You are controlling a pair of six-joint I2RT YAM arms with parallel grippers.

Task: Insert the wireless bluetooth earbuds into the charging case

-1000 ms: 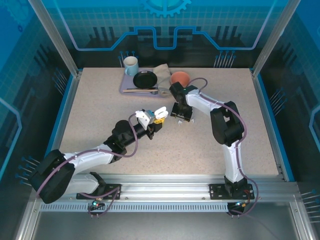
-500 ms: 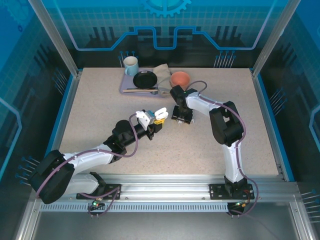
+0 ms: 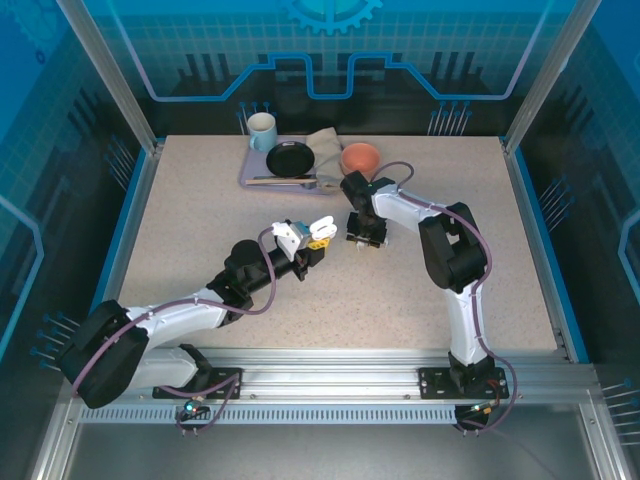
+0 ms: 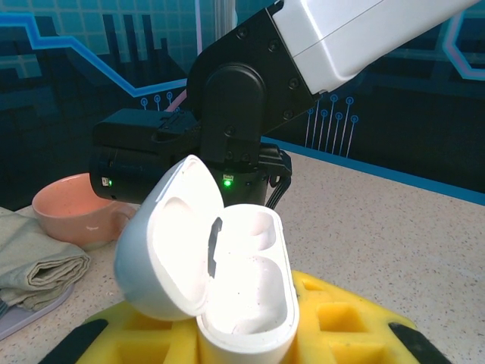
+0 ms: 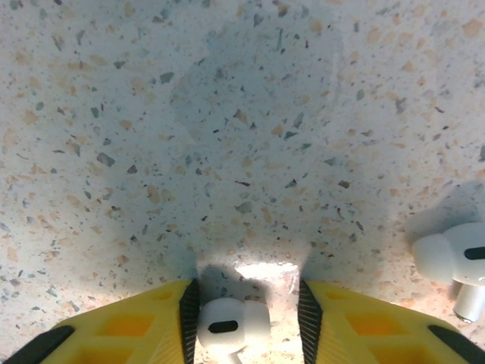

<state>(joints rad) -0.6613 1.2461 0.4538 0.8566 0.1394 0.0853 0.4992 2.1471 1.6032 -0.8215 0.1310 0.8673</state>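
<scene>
The left arm [image 3: 190,310] rises from its base at 7 o'clock toward the middle of the table [image 3: 200,230]. The left gripper [image 3: 317,240] is closed on the base of the white case [image 3: 320,226], just left of centre. In the left wrist view the case stands upright between the yellow fingers [image 4: 341,326]. Its lid is thrown open and leans toward 10 o'clock, and its two wells face up, glaring white.

Just beside the case at 3 o'clock, the right gripper [image 3: 365,243] points straight down at the table. The right arm [image 3: 455,250] bends back from it to a base at 5 o'clock. In the right wrist view the jaws are partly open and straddle a white earbud [image 5: 225,324] lying on the table. The pad [image 5: 189,315] at 9 o'clock is against it or nearly so, while the one at 3 o'clock stands a little off, so the earbud is not clamped. A second earbud [image 5: 447,258], also white, lies apart at 3 o'clock with its stem toward 6 o'clock.

Farther off, at 12 o'clock, a tray [image 3: 246,175] carries a mug [image 3: 262,130], a black pan [image 3: 290,158] and a cloth [image 3: 325,142]. A salmon bowl [image 3: 360,157] sits just beside the cloth at 3 o'clock.
</scene>
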